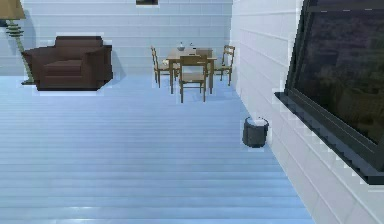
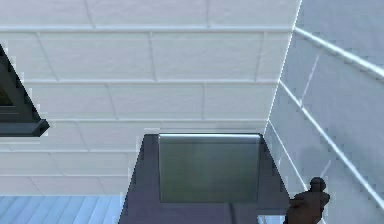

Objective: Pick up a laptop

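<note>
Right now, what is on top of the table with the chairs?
A few small pale things stand on the table, too small to name. The chairs cover its near edge.

Brown armchair (image 1: 68, 62) and dining table (image 1: 190, 60) (chairs (image 1: 193, 74) around it) stand on pale floor (image 1: 130, 155).

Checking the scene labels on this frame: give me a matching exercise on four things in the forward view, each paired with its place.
Things:
1 armchair
2 dining table
3 bin
4 floor lamp

Places in the forward view:
A nearest of the four, toward the right
B cut by the left edge
C far end, near the middle
D far end, left of the middle

Pairs: 1-D, 2-C, 3-A, 4-B
</note>
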Controlling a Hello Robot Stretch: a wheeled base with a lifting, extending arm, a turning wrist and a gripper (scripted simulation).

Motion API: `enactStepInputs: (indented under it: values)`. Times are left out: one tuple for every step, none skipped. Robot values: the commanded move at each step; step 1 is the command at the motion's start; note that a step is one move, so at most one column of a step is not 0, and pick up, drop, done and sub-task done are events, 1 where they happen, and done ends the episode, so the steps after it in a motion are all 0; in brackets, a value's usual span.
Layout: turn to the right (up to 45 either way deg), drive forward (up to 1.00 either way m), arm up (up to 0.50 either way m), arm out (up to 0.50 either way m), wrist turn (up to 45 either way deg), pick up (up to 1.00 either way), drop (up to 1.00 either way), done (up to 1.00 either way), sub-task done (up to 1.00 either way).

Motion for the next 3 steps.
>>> enactStepInputs:
  values:
    - [0.0, 0.00, 0.50, 0.00, 0.0, 0.00, 0.00, 0.00, 0.00]
    - [0.0, 0.00, 0.28, 0.00, 0.0, 0.00, 0.00, 0.00, 0.00]
    - [0.0, 0.00, 0.00, 0.16, 0.0, 0.00, 0.00, 0.00, 0.00]
